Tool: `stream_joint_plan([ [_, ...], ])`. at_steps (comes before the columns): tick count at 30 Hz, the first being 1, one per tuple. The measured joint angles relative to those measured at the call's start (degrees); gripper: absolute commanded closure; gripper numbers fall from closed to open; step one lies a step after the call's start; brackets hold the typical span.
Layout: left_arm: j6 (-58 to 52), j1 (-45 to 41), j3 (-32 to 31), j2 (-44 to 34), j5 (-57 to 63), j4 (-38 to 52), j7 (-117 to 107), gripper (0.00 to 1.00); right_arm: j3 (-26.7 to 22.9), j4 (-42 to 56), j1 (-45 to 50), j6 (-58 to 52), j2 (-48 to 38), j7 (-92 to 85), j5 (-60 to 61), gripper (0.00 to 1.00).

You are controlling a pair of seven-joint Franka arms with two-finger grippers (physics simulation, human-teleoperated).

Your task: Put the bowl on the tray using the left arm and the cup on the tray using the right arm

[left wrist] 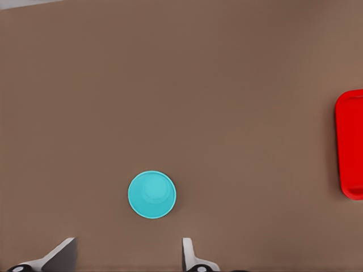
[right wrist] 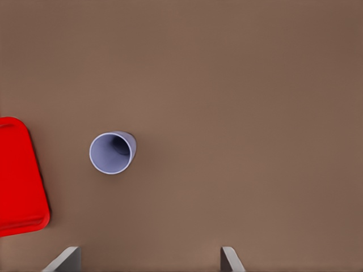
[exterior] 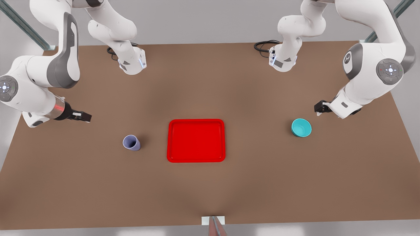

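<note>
Tray [exterior: 196,141] central; left fingers [left wrist: 187,252] spread just short of bowl [left wrist: 152,194] — right fingers [right wrist: 229,259] spread, cup [right wrist: 112,153] well apart.

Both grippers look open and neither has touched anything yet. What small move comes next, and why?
Probably lower the open left gripper over the small turquoise bowl. The bowl stands on the brown table, apart from the empty red tray. The open right gripper likewise hovers by the lavender cup.

A brown table [exterior: 210,190] with black cables [exterior: 262,46] at its far edge.
</note>
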Motion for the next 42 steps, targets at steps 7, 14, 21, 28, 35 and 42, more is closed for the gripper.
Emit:
stream_joint_plan([
  [7, 31.48, 8.76, 0.16, 11.49, -4.19, -30.66, 4.84, 0.0, -0.09, -0.09, -0.22, -0.05, 0.27, -0.11, 0.1, 0.0],
  [14, 33.81, 12.98, 0.16, 15.45, -12.25, -30.51, 15.89, 0.0, -0.18, -0.1, -0.63, -0.31, 0.27, -0.57, 0.1, 0.0],
  [21, 37.61, 14.56, 0.16, 19.49, -13.35, -30.42, 17.58, 0.06, -0.18, -0.18, -0.47, -0.49, 0.27, -0.57, 0.1, 0.0],
  [28, 38.15, 14.56, 0.16, 20.11, -13.36, -30.33, 17.33, 0.79, -0.18, -0.18, -0.54, -0.62, 0.27, -0.66, 0.1, 0.0],
  [35, 37.63, 14.56, 0.16, 20.17, -13.32, -30.15, 17.02, 0.79, -0.26, -0.27, -0.72, -0.66, 0.27, -0.66, 0.1, 0.0],
  [42, 30.48, 10.85, -0.62, 18.28, -10.55, -24.71, 11.11, 0.79, -0.26, -0.23, -0.62, -0.66, 0.27, -0.66, 0.18, 0.0],
])
